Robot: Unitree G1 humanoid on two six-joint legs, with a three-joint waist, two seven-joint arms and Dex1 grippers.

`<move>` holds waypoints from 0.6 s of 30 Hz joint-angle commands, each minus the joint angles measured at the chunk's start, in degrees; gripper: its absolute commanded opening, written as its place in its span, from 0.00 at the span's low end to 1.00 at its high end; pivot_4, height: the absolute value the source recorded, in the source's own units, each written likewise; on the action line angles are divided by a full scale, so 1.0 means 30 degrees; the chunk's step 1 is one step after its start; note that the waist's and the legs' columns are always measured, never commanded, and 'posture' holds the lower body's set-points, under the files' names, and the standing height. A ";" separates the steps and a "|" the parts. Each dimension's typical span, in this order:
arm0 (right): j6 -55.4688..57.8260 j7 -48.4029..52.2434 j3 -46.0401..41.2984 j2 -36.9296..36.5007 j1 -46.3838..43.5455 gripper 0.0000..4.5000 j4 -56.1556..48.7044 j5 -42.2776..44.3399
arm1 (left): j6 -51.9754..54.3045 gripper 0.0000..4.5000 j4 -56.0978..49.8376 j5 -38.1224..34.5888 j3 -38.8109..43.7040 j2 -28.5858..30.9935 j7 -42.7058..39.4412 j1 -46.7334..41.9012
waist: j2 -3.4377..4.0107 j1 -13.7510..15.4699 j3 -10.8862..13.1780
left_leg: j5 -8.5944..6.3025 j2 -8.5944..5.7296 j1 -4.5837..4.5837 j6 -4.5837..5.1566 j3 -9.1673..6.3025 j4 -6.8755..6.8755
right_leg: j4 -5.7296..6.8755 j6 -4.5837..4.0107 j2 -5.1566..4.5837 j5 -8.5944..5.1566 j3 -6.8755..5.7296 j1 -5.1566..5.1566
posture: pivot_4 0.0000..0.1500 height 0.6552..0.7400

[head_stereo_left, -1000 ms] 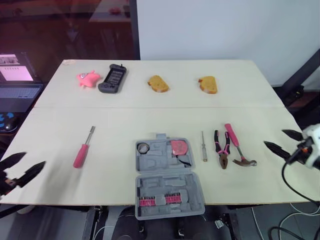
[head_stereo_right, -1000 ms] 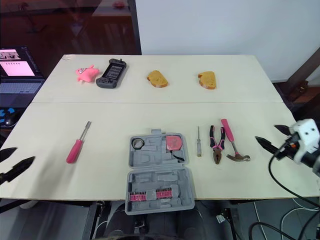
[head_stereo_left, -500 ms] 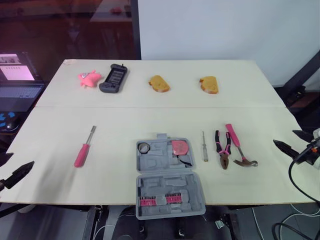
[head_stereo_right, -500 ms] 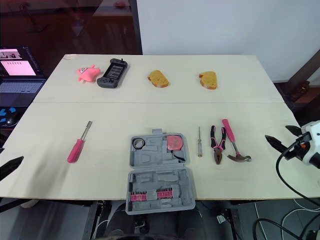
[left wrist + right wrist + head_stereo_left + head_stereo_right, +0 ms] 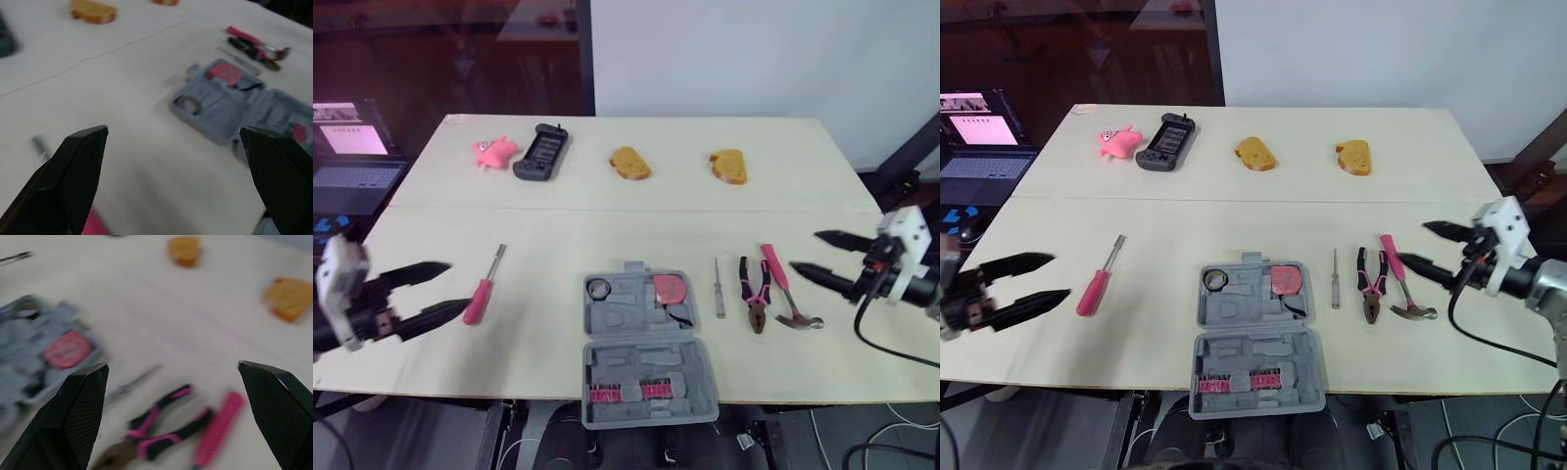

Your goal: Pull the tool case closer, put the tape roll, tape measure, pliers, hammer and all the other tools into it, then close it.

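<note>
While left gripper (image 5: 459, 286) and right gripper (image 5: 803, 251) gape empty, the hammer (image 5: 776, 280) lies near the latter

Near the table's (image 5: 607, 225) far edge lie a pink toy (image 5: 493, 152), a black handheld console (image 5: 541, 153) and two bread slices (image 5: 630, 163) (image 5: 728, 165).

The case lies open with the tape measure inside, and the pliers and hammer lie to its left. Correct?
No: the pliers and hammer lie to the right of the case, as the left eye view shows. It is open, tape measure inside.
</note>
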 commanded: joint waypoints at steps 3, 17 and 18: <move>0.3257 -0.0251 -0.1260 -0.1125 0.1687 0.99 -0.5851 0.2180 | 0.2468 1.00 -0.1626 -0.1160 -0.2715 0.1322 -0.0130 -0.3219 | 0.0005 -0.0146 0.0000 | 0.0031 -0.0001 -0.0057 0.0053 0.0000 0.0005 | 0.0006 0.0016 0.0029 0.0009 -0.0010 0.0027 | 1.00 0.75; 0.6289 -0.0822 -0.2284 -0.2134 0.3240 0.99 -1.1580 0.4579 | 0.2948 1.00 -0.2562 -0.0144 -0.5976 0.2027 -0.2337 -0.5103 | -0.0016 -0.0107 0.0015 | 0.0060 0.0040 -0.0108 0.0020 -0.0034 0.0021 | 0.0004 0.0078 0.0188 0.0039 -0.0016 -0.0017 | 1.00 0.75; 0.6256 -0.0804 -0.2138 -0.2148 0.3100 0.99 -1.1628 0.4611 | 0.2902 1.00 -0.2860 -0.0089 -0.5937 0.2042 -0.2425 -0.4796 | -0.0016 -0.0110 0.0014 | 0.0060 0.0041 -0.0111 0.0020 -0.0037 0.0020 | 0.0005 0.0079 0.0189 0.0039 -0.0015 -0.0018 | 1.00 0.75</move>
